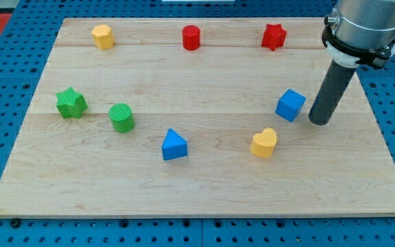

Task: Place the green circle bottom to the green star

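The green circle [122, 118] stands on the wooden board at the view's left, just right of and slightly lower than the green star [70, 103]; a small gap separates them. My tip [319, 120] rests on the board at the view's right, far from both green blocks. It is just right of the blue cube [290, 105], apart from it.
A blue triangle [174, 145] and a yellow heart [264, 143] lie toward the view's bottom middle. A yellow hexagon [102, 36], a red cylinder [191, 38] and a red star [273, 36] line the view's top. The wooden board [197, 185] sits on a blue pegboard.
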### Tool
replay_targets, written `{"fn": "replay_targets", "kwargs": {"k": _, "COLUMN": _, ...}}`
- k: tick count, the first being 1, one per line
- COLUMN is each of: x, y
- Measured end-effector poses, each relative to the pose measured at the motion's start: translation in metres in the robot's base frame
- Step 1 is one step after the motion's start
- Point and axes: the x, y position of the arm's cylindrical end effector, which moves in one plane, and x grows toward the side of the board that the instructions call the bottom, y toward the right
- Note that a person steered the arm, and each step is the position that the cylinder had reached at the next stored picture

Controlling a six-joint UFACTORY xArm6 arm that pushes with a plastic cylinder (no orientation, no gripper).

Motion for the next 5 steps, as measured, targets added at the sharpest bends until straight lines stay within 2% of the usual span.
{"fn": "replay_targets", "kwargs": {"k": 5, "x": -0.007, "y": -0.222}}
